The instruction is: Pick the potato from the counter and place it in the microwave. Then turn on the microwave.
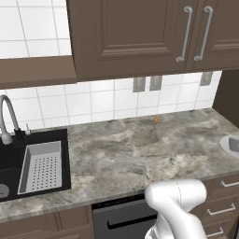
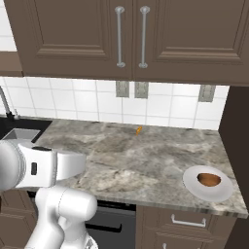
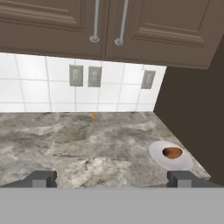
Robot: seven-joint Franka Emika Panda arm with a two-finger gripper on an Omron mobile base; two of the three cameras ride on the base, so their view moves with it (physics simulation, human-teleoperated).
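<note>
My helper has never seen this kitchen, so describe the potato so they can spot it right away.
Follow the marbled counter right, toward the dark side wall. Near its front edge sits a pale round plate; the potato is the brown oval lump on it, much bigger than the tiny orange speck by the tiles.

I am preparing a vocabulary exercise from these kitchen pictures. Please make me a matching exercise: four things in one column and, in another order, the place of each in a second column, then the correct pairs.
Things
1. potato
2. plate
3. sink
4. small orange object

Places
A. inset at the left end of the counter
B. on the counter at its right end, beside the dark side wall
C. lying on the plate
D. on the counter close to the tiled wall, below the outlets

Pairs: 1-C, 2-B, 3-A, 4-D
</note>
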